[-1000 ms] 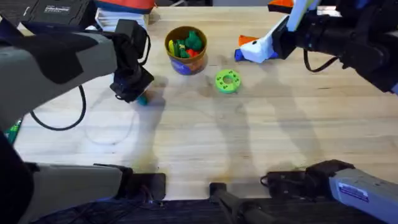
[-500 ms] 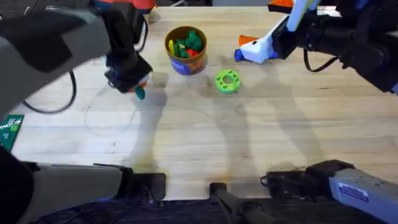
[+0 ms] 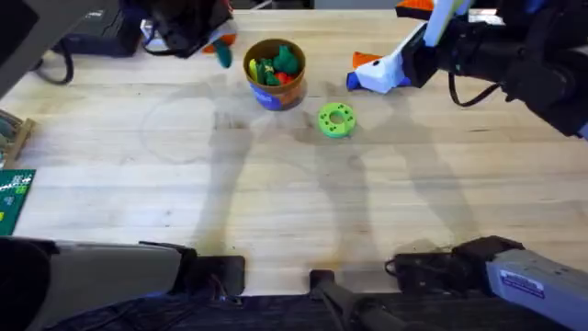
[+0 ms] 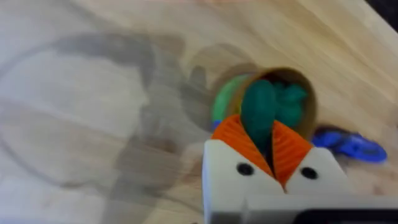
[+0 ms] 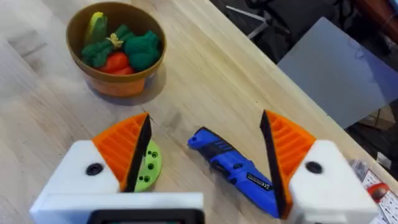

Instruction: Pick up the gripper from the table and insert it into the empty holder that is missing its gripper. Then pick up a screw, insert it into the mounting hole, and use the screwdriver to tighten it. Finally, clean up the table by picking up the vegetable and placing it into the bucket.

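Left gripper [image 4: 268, 146]: orange ribbed pads clenched on the vegetable [image 4: 258, 112], a small dark-green piece that stands up from between the pads. In the overhead view the same gripper [image 3: 219, 46] hangs at the back of the table [image 3: 276, 211], left of centre, raised above the wood, with the vegetable [image 3: 223, 57] showing just to the left of the bucket [image 3: 274, 74] and apart from its rim. In the left wrist view the bucket [image 4: 280, 99] lies directly past the pads, green produce visible in its mouth. Right gripper [image 5: 205, 155]: jaws released, spread wide, nothing between the orange pads. Between and beyond them lies the screwdriver [image 5: 236, 171], bright blue, flat on the table. Beside one pad, partly hidden by it, is a green disc [image 5: 149, 167] with holes; farther off stands the bucket [image 5: 116, 46] holding green, yellow and red-orange toy produce. Overhead, the green disc [image 3: 336, 119] lies on the wood to the right of the bucket and near it. At the far right a black robot arm [image 3: 496, 55] with a pale-blue and white body reaches over the table. A green circuit board [image 3: 14, 198] lies at the left edge.
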Available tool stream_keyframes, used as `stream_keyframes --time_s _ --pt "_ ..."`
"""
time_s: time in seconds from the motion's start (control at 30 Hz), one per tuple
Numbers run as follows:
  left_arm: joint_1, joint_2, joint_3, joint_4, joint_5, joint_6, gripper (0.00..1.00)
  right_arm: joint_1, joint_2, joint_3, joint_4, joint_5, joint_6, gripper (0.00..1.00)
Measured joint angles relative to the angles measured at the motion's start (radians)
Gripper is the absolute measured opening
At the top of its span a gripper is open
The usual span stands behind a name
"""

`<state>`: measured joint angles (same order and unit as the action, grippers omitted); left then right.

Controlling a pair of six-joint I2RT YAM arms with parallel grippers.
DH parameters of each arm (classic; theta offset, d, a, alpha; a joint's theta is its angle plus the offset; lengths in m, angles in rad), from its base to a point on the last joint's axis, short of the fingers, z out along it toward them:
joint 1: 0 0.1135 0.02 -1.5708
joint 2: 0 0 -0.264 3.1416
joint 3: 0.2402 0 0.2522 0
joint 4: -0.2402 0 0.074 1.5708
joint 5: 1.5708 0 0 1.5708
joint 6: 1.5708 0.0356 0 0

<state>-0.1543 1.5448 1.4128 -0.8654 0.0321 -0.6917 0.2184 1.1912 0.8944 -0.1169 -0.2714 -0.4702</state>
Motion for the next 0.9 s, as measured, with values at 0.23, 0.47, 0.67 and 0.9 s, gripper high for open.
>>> stream_keyframes --time_s 0.23,0.47,0.67,0.9 --pt "-0.097 0.000 0.000 0.119 0.105 0.189 0.020 0.000 0.000 0.000 0.000 0.000 0.000 0.994" --pt "-0.130 0.061 0.000 0.179 0.107 0.238 0.020 0.000 0.000 0.000 0.000 0.000 0.000 0.994" --pt "-0.143 0.174 0.000 0.176 0.108 0.205 0.048 0.000 0.000 0.000 0.000 0.000 0.000 0.994" --pt "-0.141 0.201 0.000 0.189 0.106 0.178 0.458 0.000 0.000 0.000 0.000 0.000 0.000 0.994"
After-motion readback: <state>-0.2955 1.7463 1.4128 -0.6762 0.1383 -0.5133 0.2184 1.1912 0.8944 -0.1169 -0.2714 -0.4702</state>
